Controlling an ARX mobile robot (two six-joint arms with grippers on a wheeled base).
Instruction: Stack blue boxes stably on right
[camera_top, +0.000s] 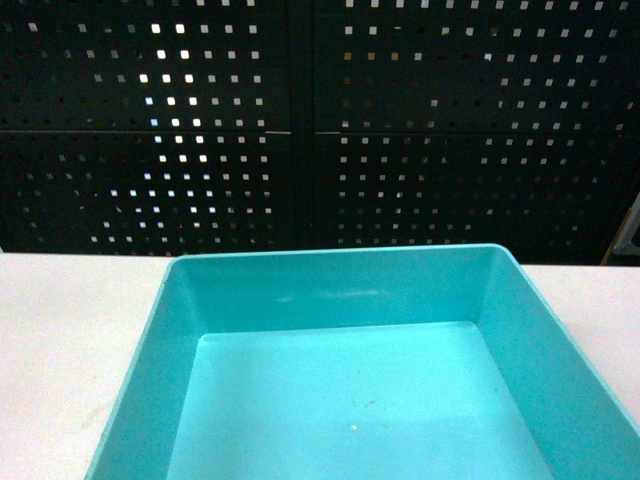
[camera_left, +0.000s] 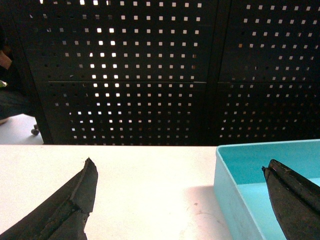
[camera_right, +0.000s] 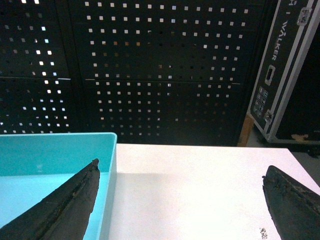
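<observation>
One light turquoise blue box sits empty on the white table, filling the lower middle of the head view. In the left wrist view its left wall runs between the fingers of my left gripper. That gripper is open and holds nothing, with one finger over the bare table and the other over the box's inside. My right gripper is open too and straddles the right wall of the same box. No gripper shows in the head view.
A black perforated panel stands just behind the table's far edge. To the right, beyond the table, a black case with silver edging leans upright. A chair caster shows on the floor at far left.
</observation>
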